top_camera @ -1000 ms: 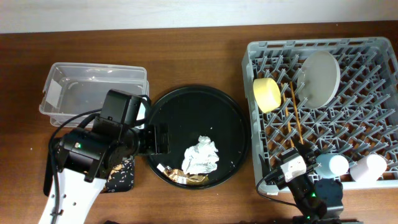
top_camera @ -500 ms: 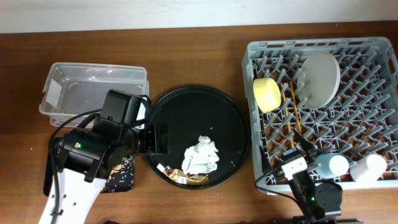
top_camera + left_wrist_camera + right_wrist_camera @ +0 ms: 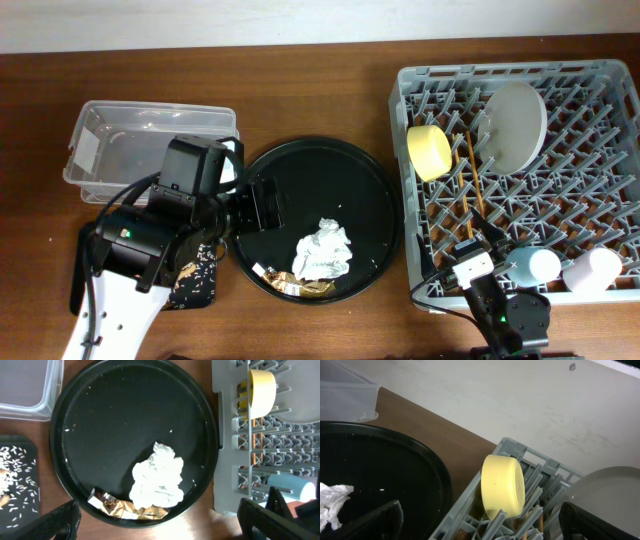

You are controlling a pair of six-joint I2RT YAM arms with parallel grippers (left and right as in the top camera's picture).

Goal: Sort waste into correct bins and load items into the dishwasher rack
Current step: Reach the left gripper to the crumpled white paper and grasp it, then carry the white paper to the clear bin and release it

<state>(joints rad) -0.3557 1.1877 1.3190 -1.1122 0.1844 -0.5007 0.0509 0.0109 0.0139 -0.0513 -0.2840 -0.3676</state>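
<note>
On the worktop the biggest thing is the grey rack over on the right, then the round black tray in the middle, then the clear tub at the back left, which looks like it has nothing in it. The plate is standing on edge in the back of the rack, leaning a bit. The flat black tray sits at the front left, partly under the left arm, with pale grains and brownish bits scattered on it. The bowl is tipped on its side at the rack's left edge. Left tool hangs over the left side of the round tray, fingers spread wide, holding nothing. Right tool is at the rack's front left corner, also spread wide and holding nothing. A crumpled napkin lies on the front part of the round tray, with the foil wrapper right beside it at the rim. The blue cup and pink cup lie in the rack's front right corner. The chopsticks lie across the pegs just right of the bowl. A few white crumbs dot the round tray.
</note>
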